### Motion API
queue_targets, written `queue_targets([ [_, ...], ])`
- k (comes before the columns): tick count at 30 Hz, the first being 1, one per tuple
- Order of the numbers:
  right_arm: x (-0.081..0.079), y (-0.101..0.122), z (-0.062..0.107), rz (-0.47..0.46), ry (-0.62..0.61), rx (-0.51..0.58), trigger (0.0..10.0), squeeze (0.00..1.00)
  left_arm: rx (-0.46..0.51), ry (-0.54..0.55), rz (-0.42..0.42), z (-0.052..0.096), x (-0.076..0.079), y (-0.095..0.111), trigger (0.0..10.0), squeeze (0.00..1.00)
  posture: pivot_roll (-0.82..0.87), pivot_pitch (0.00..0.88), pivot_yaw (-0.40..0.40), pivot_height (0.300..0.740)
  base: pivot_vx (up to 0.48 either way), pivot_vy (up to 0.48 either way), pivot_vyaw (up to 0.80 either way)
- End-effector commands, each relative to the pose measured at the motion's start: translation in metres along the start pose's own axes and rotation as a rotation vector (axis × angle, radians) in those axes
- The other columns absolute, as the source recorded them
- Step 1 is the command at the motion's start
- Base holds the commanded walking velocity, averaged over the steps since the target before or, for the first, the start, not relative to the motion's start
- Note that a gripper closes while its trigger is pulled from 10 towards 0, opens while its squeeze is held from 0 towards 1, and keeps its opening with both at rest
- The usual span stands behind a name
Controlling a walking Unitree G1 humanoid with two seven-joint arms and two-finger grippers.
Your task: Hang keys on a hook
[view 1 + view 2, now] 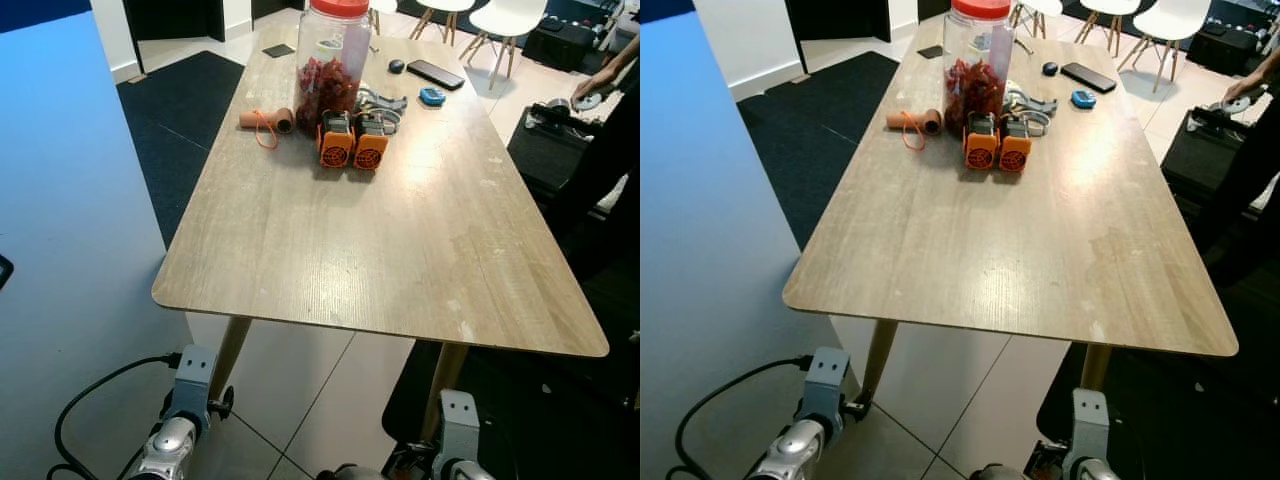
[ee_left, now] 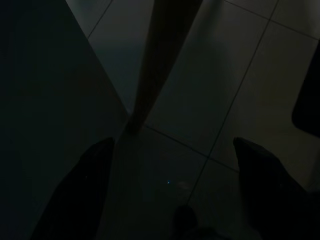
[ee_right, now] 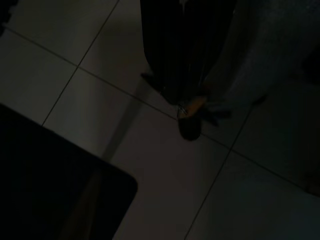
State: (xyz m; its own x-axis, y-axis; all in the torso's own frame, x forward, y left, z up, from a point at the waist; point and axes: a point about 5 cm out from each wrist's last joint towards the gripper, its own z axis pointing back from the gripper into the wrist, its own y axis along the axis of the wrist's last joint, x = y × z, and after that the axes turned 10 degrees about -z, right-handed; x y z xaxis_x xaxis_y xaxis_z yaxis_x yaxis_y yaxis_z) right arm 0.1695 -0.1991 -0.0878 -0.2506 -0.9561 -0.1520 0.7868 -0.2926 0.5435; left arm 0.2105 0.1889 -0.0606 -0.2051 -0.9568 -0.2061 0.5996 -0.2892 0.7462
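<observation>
In the dark right wrist view my right gripper (image 3: 186,95) is shut, its two black fingers pressed together. A small bunch that looks like keys (image 3: 192,111), with a brass-coloured piece and a dark round fob, hangs from their tips over the tiled floor. My left gripper (image 2: 172,175) stands open above the floor tiles with nothing between its fingers (image 2: 85,195). Both silver arms hang low in front of the table, the left arm (image 1: 180,420) beside the blue wall and the right arm (image 1: 455,430) by the table leg.
A long wooden table (image 1: 400,260) stands straight ahead, bearing a plastic jar (image 1: 330,60), two orange devices (image 1: 352,145), a grey metal cluster (image 1: 385,103) and a phone (image 1: 435,73). A blue wall (image 1: 70,200) is at the left. A person (image 1: 610,160) stands at the right.
</observation>
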Motion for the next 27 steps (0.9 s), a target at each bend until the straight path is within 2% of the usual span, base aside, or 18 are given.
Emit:
queue_targets([
  [1,0.008,0.010,0.000,0.026,-0.011,0.015,10.0,0.00,-0.010,-0.004,0.023,0.001,0.010,-0.003,10.0,0.00,0.05,0.036,-0.138,0.740,0.000,0.000,0.00],
  [8,0.009,0.015,0.000,0.021,-0.018,0.027,10.0,0.00,-0.006,-0.016,0.014,0.001,0.013,-0.003,10.0,0.00,0.05,0.039,-0.125,0.740,0.000,0.000,0.00],
  [13,0.002,0.002,0.000,-0.047,-0.024,0.018,10.0,0.00,0.005,-0.044,-0.049,0.000,0.005,0.001,10.0,0.00,0.08,0.047,-0.061,0.740,0.000,0.000,0.00],
  [14,-0.002,-0.008,0.001,-0.095,-0.029,0.010,10.0,0.00,0.011,-0.055,-0.079,-0.001,-0.003,0.004,10.0,0.00,0.09,0.048,-0.028,0.740,0.000,0.000,0.00],
  [15,-0.002,-0.008,0.001,-0.095,-0.029,0.010,10.0,0.00,0.011,-0.055,-0.079,-0.001,-0.003,0.004,10.0,0.00,0.09,0.048,-0.028,0.740,0.000,0.000,0.00],
  [18,-0.006,-0.016,0.002,-0.170,-0.042,0.005,10.0,0.00,0.012,-0.063,-0.105,-0.002,-0.014,0.007,10.0,0.00,0.09,0.052,-0.003,0.740,0.000,0.000,0.00],
  [27,0.001,-0.018,0.003,-0.167,-0.056,-0.006,10.0,0.00,0.012,-0.074,-0.097,-0.002,-0.014,0.008,10.0,0.00,0.09,0.056,-0.009,0.740,0.000,0.000,0.00],
])
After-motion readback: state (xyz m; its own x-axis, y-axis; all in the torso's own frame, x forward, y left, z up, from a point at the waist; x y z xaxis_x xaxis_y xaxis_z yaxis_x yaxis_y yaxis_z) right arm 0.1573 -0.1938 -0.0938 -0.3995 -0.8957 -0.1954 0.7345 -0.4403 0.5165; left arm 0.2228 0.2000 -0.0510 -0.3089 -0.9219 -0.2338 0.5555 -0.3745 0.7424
